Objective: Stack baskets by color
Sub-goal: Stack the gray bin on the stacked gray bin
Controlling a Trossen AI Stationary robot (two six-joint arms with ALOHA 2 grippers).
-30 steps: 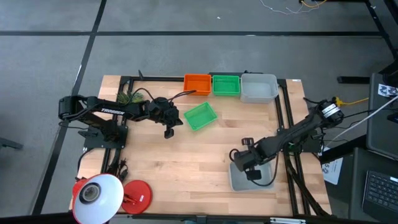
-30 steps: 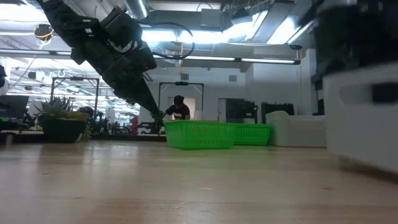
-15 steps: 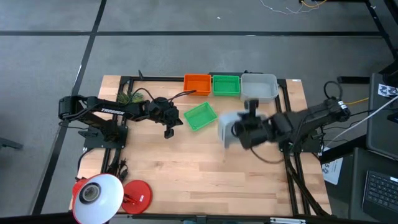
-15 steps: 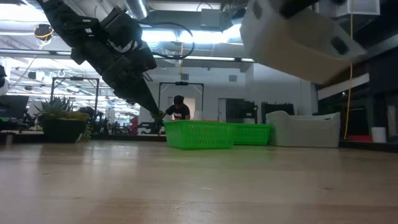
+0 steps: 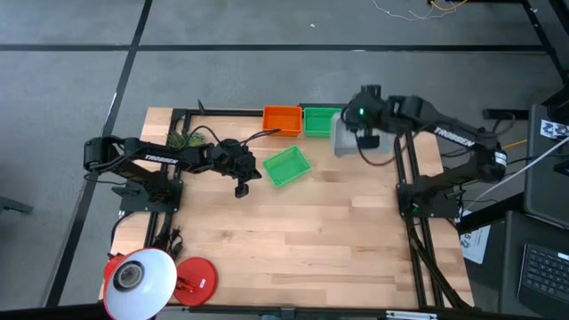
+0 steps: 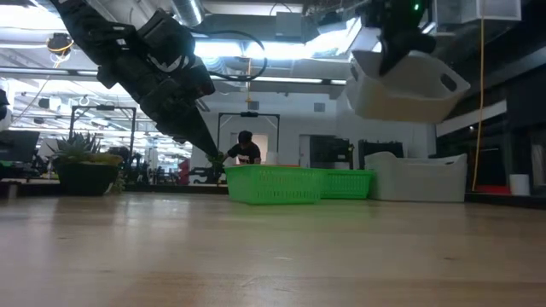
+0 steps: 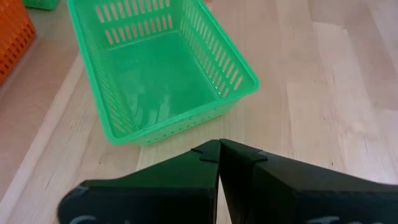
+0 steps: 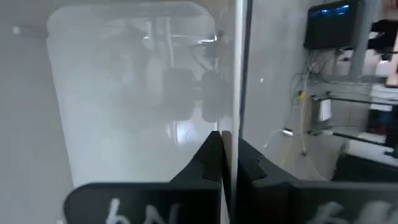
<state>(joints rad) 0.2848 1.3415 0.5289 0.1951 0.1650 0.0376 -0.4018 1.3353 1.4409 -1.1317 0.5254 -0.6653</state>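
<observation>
My right gripper [image 5: 359,124] is shut on a translucent grey-white basket [image 6: 405,85] and holds it in the air over the far right of the table. Below it another grey-white basket [image 6: 418,179] rests on its base at the right end of the far row. An orange basket [image 5: 283,118] and a green basket [image 5: 323,121] stand in the same row. A second green basket [image 5: 287,165] sits askew in front of them. My left gripper [image 7: 219,146] is shut and hovers just short of that basket's near left corner, apart from it. My right gripper pinches the held basket's side wall [image 8: 236,93] at its rim, one finger inside the basket and one outside. The fingers come from above, slanting down. The basket hangs below them, tilted and lifted clear of the table and of the basket underneath.
A red-and-white round lamp [image 5: 147,276] stands at the near left corner and a small plant [image 5: 185,138] at the far left. The middle and near right of the wooden tabletop [image 5: 302,240] are bare.
My right gripper has risen from the near right corner with the grey-white basket. It has swung it toward the far edge, turning as it went, until it hangs above the far row's grey-white basket. The basket has left the table.
</observation>
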